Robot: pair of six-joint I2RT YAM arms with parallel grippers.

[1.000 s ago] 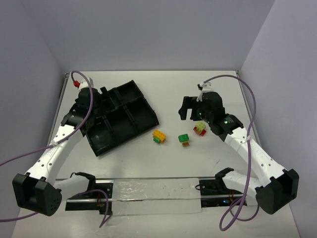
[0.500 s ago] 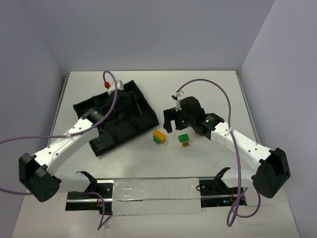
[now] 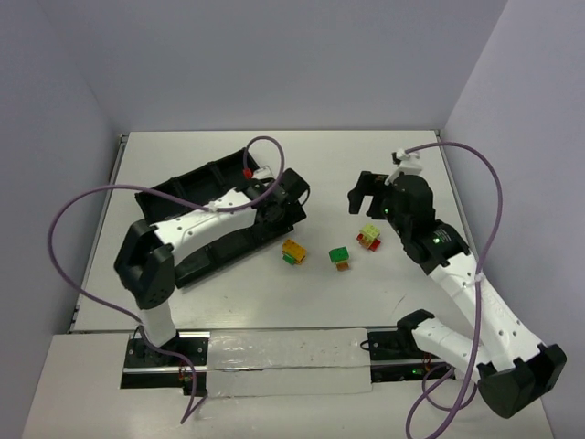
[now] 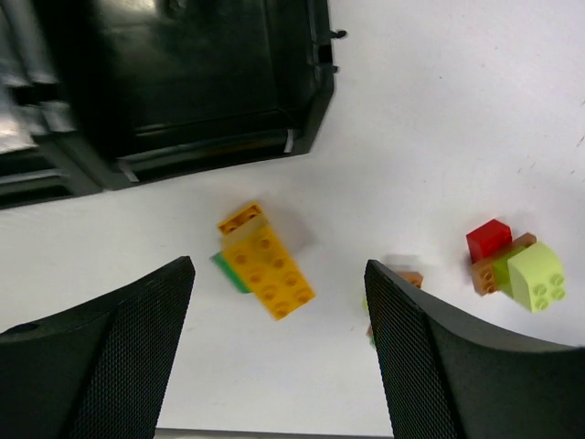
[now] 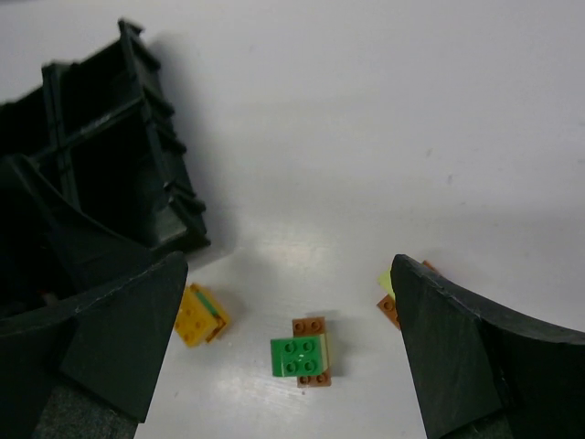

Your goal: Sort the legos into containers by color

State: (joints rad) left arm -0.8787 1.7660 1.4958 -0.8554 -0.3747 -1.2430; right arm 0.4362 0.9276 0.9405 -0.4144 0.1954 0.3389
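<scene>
Three lego clusters lie on the white table: an orange-and-green one, a green-and-brown one, and a yellow-green, red and brown one. The black compartment tray lies at the left. My left gripper is open and empty, over the tray's right end, above the orange cluster. My right gripper is open and empty, above and behind the yellow-green cluster.
The left arm's body lies across the tray and hides part of it. Purple cables loop over both arms. A metal rail runs along the near table edge. Grey walls close in the left, back and right.
The left gripper has moved right across the tray to its right end. The right gripper has moved back right, away from the orange cluster. The legos have not moved.
</scene>
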